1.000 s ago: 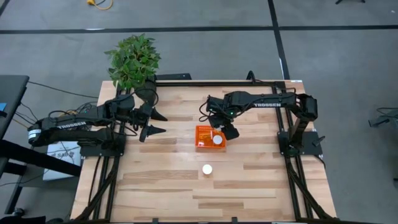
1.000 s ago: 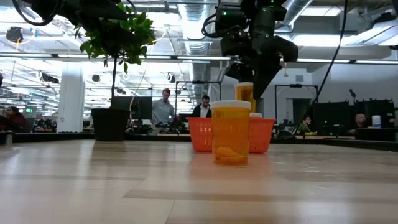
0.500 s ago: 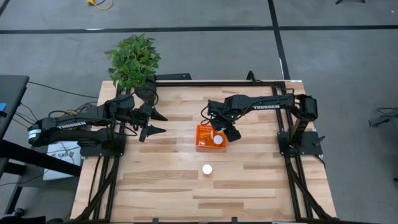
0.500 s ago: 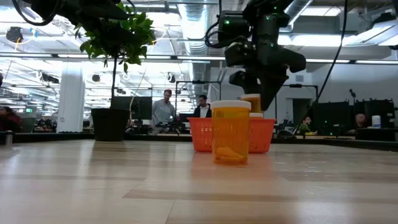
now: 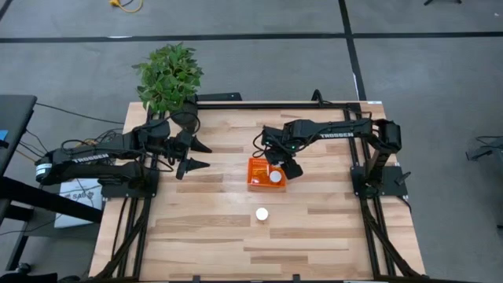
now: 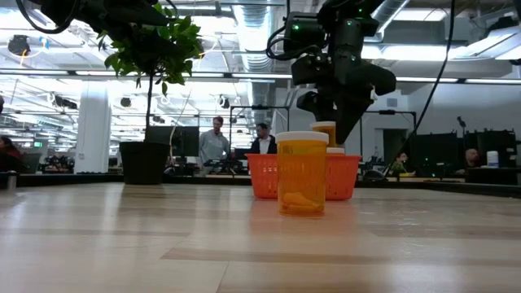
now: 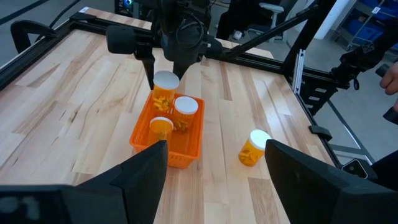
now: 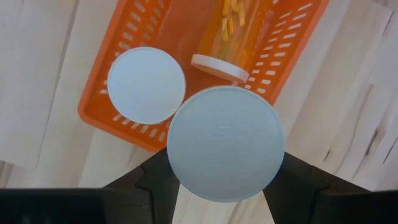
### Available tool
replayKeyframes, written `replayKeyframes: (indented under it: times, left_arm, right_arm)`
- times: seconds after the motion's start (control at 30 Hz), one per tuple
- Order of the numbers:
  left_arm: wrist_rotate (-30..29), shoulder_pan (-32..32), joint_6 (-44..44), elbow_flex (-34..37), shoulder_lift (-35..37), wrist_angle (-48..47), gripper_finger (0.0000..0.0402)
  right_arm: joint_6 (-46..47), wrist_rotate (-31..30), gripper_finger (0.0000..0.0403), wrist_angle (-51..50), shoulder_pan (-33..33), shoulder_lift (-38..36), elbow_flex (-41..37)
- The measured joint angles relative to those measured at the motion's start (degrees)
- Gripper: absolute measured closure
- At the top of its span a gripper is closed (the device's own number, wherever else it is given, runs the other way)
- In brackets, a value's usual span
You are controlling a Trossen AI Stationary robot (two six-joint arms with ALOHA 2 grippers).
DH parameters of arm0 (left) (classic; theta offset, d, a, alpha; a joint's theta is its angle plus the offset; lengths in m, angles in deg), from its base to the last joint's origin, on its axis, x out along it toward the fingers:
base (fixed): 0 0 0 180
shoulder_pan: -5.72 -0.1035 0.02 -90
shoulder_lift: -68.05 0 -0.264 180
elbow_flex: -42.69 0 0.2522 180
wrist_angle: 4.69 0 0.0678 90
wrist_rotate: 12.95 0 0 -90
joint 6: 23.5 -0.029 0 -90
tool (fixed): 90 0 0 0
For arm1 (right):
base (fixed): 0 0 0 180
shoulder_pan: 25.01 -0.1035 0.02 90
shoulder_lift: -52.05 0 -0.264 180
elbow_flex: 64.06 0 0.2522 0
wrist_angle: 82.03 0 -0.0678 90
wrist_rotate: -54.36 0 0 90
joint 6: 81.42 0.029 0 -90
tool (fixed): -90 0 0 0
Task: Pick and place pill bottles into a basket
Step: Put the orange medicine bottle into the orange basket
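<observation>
The orange basket (image 5: pixel 258 173) stands mid-table, also seen in the left wrist view (image 7: pixel 144 134). Two pill bottles are in it: one upright (image 7: pixel 186 112) and one lying down (image 8: pixel 229 31). Another pill bottle (image 5: pixel 262 213) stands on its base on the bare wood nearer the front edge. My right gripper (image 5: pixel 281 165) hangs over the basket's right end, shut on a further pill bottle (image 6: pixel 324 133). My left gripper (image 5: pixel 195 155) waits open above the table's left side. My right gripper pinches the pill bottle between its two fingers at the upper end, just under the white cap (image 7: pixel 165 79). The fingers (image 7: pixel 149 70) come from above, pointing down. In the wrist view the cap (image 8: pixel 226 143) hides the contact. The bottle hangs upright, cap up, over the basket's edge.
A potted plant (image 5: pixel 167 75) stands at the table's far left corner. Bare wood lies in front of and to the right of the basket. People and desks show in the room beyond the table's far edge.
My right gripper has sunk a little toward the basket with its pill bottle, which stays upright. It then held still over the last half second.
</observation>
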Motion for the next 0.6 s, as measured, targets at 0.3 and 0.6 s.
replayKeyframes:
  times: [0.3, 0.6]
  left_arm:
    - [0.0, 0.0, 0.0, 0.0, 0.0, 0.0, 0.0142]
    - [0.0, 0.0, 0.0, 0.0, 0.0, 0.0, 0.0142]
  right_arm:
    - [0.0, 0.4, 0.021, 0.1, 0.0, 0.0, 0.0]
    - [0.1, 1.4, 0.0196, -0.4, 0.0, 0.0, 0.0]
